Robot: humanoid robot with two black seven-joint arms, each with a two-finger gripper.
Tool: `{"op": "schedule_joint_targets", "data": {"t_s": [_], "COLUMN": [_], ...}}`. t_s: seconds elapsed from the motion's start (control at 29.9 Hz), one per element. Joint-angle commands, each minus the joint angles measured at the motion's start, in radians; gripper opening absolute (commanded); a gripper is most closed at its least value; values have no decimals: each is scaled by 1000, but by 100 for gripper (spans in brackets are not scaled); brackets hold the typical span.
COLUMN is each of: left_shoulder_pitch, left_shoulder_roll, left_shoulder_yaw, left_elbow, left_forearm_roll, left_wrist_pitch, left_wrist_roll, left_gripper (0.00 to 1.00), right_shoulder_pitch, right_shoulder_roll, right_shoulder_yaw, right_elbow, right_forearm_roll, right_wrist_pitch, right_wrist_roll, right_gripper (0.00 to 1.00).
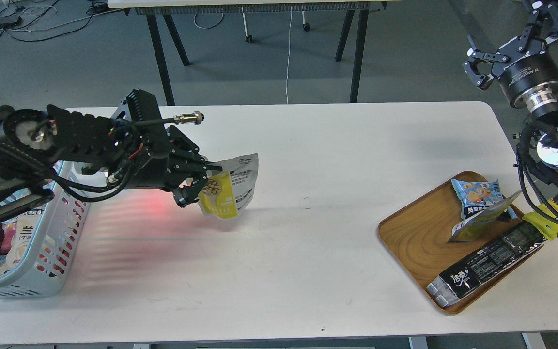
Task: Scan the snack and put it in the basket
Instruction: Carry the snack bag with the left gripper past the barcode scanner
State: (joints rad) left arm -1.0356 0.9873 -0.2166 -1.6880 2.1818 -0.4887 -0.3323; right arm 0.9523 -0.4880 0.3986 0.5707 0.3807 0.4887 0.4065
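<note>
My left gripper (200, 186) is shut on the snack (228, 191), a small yellow pouch with a printed white back, and holds it just above the table, left of centre. The light blue basket (41, 271) stands at the table's left edge, partly hidden behind my left arm, with several packets inside. My right gripper (506, 36) is open and empty, raised beyond the table's far right corner.
A wooden tray (414, 242) at the right holds a small blue packet (477, 194), another pouch (482, 218) and a long black packet (487, 266). Red light glows on the white table (308, 271) under my left arm. A dark table's legs stand behind.
</note>
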Motion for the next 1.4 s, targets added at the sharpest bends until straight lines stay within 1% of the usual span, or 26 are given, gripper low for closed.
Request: {"op": "schedule_joint_targets", "data": {"t_s": [0.0,0.2,0.43,0.53,1.0,1.14,1.3,1.37], "left_shoulder_pitch": [17,29,29,29,11,-17,-37,-46], "left_shoulder_roll": [59,88,88,94,113,113,110,110], "left_shoulder_yaw": [0,-1,-3,-3,-15,-15,-17,-15], "left_elbow": [5,18,73,74,74,96,142,142], "left_forearm_roll": [0,0,0,0,0,0,0,0], "left_wrist_pitch": [0,0,0,0,0,0,0,0], "left_wrist_roll": [-4,-5,-7,-13,-16,-40,-45,-57], "left_gripper": [0,0,0,0,0,0,0,0], "right_shoulder_pitch": [-3,0,0,-3,-1,-1,-1,-1], "right_shoulder_roll": [2,8,3,2,3,3,3,2], "right_shoulder_yaw": [2,2,2,2,2,2,2,2], "right_elbow": [0,0,2,0,0,0,0,0], "right_forearm_roll": [0,1,0,0,0,0,0,0], "right_wrist_pitch": [0,0,0,0,0,0,0,0], "right_wrist_roll": [0,2,2,2,3,5,5,5], "right_gripper": [99,99,99,99,99,99,99,99]}}
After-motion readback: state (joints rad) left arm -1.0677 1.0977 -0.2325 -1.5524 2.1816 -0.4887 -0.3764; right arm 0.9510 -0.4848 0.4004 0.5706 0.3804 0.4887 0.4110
